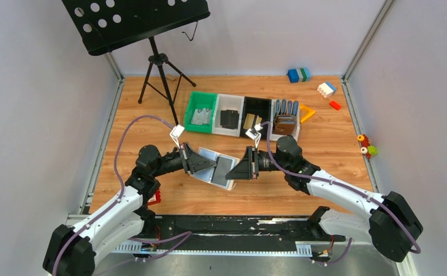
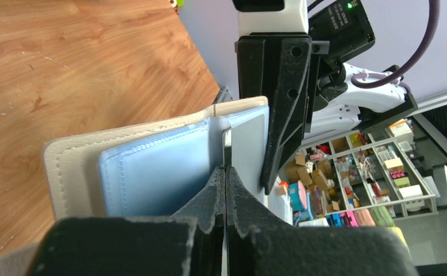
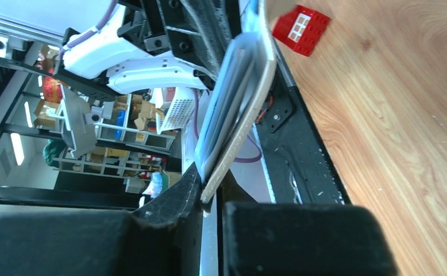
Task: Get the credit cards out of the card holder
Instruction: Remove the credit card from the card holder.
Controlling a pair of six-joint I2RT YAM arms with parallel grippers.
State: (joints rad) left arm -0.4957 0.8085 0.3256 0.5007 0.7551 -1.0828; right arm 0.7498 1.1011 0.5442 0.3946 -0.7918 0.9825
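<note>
card holder (image 1: 215,165) open, held above counter (image 1: 152,115) just nearside of the bins (image 1: 241,115) | left tool (image 2: 226,172) pressed shut on credit card (image 2: 228,149) edge | right tool (image 3: 204,192) pinching the holder's far edge | we'd draw straight along the sleeve, right bracing firm

Card holder (image 2: 72,167) of matt stitched leatherette, glossy plastic sleeves (image 2: 152,172), wood-grain table (image 2: 66,69), matt black plastic left gripper (image 2: 226,171).

Left claw (image 2: 226,185) and right claw (image 3: 207,194) face each other, both clamped.
</note>
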